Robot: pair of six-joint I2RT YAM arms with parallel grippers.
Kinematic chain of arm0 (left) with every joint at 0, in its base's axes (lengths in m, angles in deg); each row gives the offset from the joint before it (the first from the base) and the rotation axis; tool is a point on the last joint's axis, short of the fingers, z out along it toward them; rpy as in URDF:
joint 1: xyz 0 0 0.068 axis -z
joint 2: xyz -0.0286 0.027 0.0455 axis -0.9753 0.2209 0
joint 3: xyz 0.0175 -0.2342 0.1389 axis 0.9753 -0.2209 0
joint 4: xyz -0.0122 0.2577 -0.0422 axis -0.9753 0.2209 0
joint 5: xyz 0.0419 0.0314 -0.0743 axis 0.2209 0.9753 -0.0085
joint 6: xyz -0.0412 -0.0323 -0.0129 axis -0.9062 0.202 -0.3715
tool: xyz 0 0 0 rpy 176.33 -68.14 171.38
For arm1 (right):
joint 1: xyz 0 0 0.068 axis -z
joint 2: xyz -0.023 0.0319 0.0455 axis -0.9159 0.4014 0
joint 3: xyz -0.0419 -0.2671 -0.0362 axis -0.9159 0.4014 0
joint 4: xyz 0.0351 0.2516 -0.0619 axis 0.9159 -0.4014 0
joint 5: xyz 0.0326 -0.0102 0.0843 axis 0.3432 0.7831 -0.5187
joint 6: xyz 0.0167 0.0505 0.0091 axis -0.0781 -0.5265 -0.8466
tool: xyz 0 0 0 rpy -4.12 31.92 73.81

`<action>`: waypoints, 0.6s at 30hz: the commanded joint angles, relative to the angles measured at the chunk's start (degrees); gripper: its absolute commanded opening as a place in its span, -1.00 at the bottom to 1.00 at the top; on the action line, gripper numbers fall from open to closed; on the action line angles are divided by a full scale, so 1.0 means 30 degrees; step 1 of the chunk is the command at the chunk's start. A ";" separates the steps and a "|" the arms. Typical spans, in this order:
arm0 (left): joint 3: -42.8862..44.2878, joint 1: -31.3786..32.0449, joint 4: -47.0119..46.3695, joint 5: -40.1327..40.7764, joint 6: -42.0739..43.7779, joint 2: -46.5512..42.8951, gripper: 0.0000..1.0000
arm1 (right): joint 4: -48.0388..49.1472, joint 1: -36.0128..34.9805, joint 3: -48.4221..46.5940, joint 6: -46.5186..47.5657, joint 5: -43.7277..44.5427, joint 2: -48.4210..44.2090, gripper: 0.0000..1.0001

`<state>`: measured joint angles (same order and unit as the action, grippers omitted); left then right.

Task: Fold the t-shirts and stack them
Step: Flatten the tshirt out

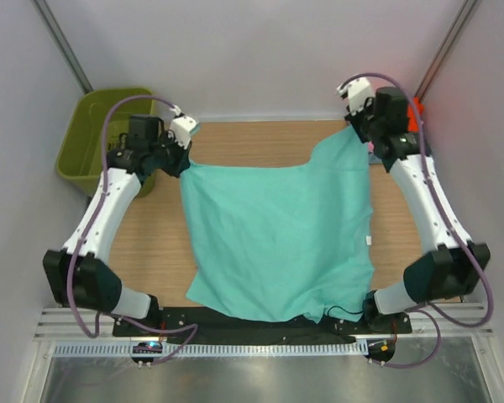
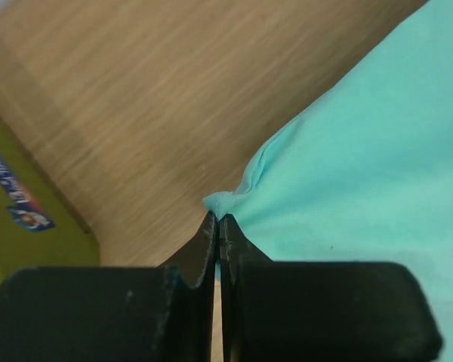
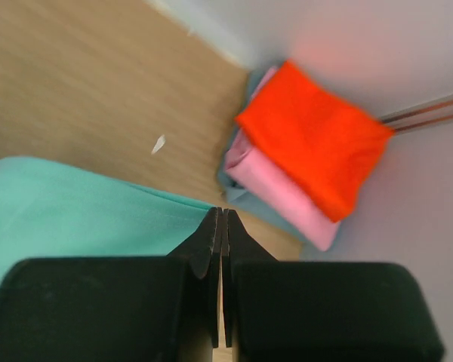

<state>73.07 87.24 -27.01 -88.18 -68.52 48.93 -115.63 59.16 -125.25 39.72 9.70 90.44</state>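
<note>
A teal t-shirt (image 1: 277, 235) is held up in the air over the wooden table, its near edge hanging over the front. My left gripper (image 1: 185, 159) is shut on its far left corner; in the left wrist view the cloth (image 2: 347, 151) bunches right at the closed fingertips (image 2: 218, 217). My right gripper (image 1: 358, 128) is shut on the far right corner, and there the teal cloth (image 3: 83, 211) runs into the closed tips (image 3: 223, 211). Folded t-shirts are stacked in the far right corner: orange (image 3: 313, 139) on top, pink (image 3: 275, 185) under it, grey-blue (image 3: 245, 197) at the bottom.
An olive-green basket (image 1: 92, 143) stands off the table's far left corner, and its wall (image 2: 30, 241) shows beside the left gripper. Pale walls close in the table on three sides. A sliver of the orange shirt (image 1: 416, 112) shows behind the right arm.
</note>
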 commanded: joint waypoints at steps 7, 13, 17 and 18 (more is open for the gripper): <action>0.3176 -0.0286 -0.4334 0.0655 0.1386 0.9101 -1.00 | 0.2781 0.0488 -0.4692 0.0320 -0.1173 0.9850 -0.97; 0.8773 -0.0784 -0.4365 0.2208 -0.0048 1.5549 -1.00 | 0.0497 0.1132 -1.4180 -0.0939 -0.0822 1.7764 -0.98; 1.2908 -0.1077 -0.3866 0.2531 -0.0460 1.8050 -1.00 | 0.1311 0.1163 -1.6340 -0.0737 -0.0645 2.0347 -0.98; 1.3348 -0.1106 -0.3895 0.2619 -0.0460 1.8489 -1.00 | 0.1634 0.1163 -1.6254 -0.0678 -0.0645 2.0727 -0.97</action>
<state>106.73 84.85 -37.07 -82.04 -68.52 102.89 -113.47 62.41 -170.29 38.39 7.23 150.89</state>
